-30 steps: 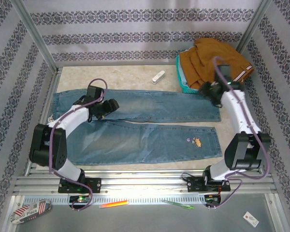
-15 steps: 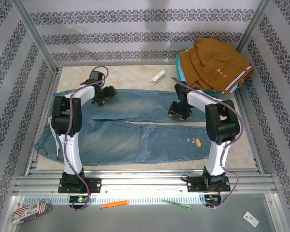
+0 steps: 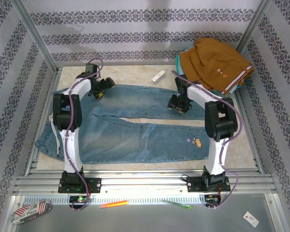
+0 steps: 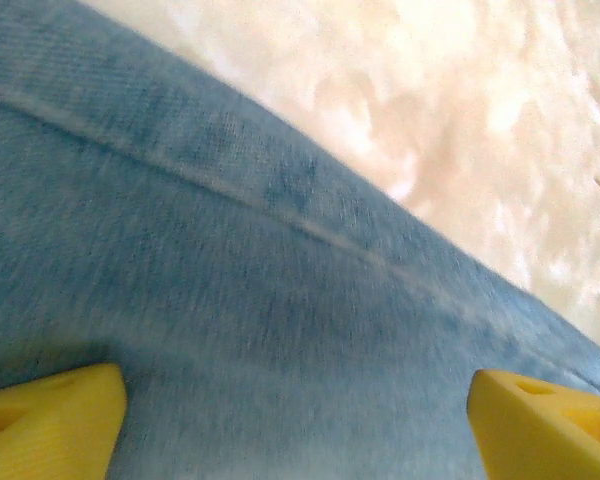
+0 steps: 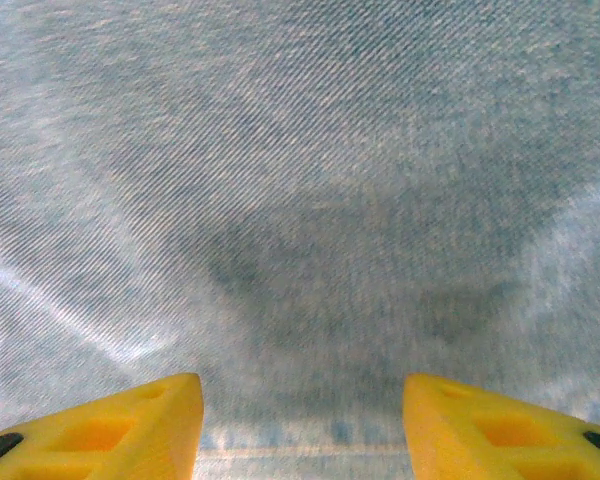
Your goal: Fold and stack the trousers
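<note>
The light blue denim trousers (image 3: 135,130) lie flat across the table, waistband bunched at the left and both legs running to the right. My left gripper (image 3: 102,89) hovers over the far edge of the upper leg near the hip. Its yellow fingers (image 4: 42,422) stand wide open above the seam of the trousers (image 4: 230,300), with bare table beyond. My right gripper (image 3: 178,104) is low over the same leg further right. It is open, its fingertips (image 5: 110,430) apart just above flat cloth of the trousers (image 5: 310,230), with nothing pinched between them.
A teal basket (image 3: 180,72) heaped with a mustard-brown garment (image 3: 215,60) stands at the back right, close to the right arm. A small white object (image 3: 158,77) lies on the table behind the trousers. Patterned walls enclose three sides. Metal rails (image 3: 145,182) run along the near edge.
The right gripper has come from beside the basket to the upper trouser leg. The left gripper has shifted toward the far edge and opened wider. The waistband is still bunched at the left.
</note>
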`<action>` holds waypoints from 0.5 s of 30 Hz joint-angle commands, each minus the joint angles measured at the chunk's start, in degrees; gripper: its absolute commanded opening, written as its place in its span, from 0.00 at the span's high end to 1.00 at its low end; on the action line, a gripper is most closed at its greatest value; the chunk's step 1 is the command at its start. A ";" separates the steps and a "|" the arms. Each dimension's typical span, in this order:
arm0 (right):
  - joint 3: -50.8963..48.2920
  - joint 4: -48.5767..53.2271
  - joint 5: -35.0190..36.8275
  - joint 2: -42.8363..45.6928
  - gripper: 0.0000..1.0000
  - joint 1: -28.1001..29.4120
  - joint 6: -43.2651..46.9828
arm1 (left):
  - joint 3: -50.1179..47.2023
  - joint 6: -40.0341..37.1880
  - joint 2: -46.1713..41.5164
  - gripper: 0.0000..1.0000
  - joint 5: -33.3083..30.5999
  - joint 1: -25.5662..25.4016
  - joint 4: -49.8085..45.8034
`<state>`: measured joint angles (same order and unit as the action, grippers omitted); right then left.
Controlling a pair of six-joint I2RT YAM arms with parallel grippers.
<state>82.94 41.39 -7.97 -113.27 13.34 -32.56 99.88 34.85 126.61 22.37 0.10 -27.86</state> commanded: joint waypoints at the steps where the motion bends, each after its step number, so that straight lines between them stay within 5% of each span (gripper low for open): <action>1: -4.72 2.38 1.45 10.56 0.44 1.47 0.61 | -7.58 -1.01 -14.93 0.06 0.36 0.37 -0.11; 8: -27.98 -2.82 -3.23 26.33 0.44 3.83 -5.05 | -39.74 3.79 -36.65 0.03 -0.96 -4.70 10.04; 15: -38.29 -6.25 -3.30 28.39 0.46 2.74 -6.14 | -59.55 7.82 -42.03 0.11 -0.57 -9.67 18.55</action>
<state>45.47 37.87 -10.59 -84.58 16.80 -37.45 44.64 39.51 85.12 21.91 -9.32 -15.33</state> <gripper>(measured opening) 0.547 0.895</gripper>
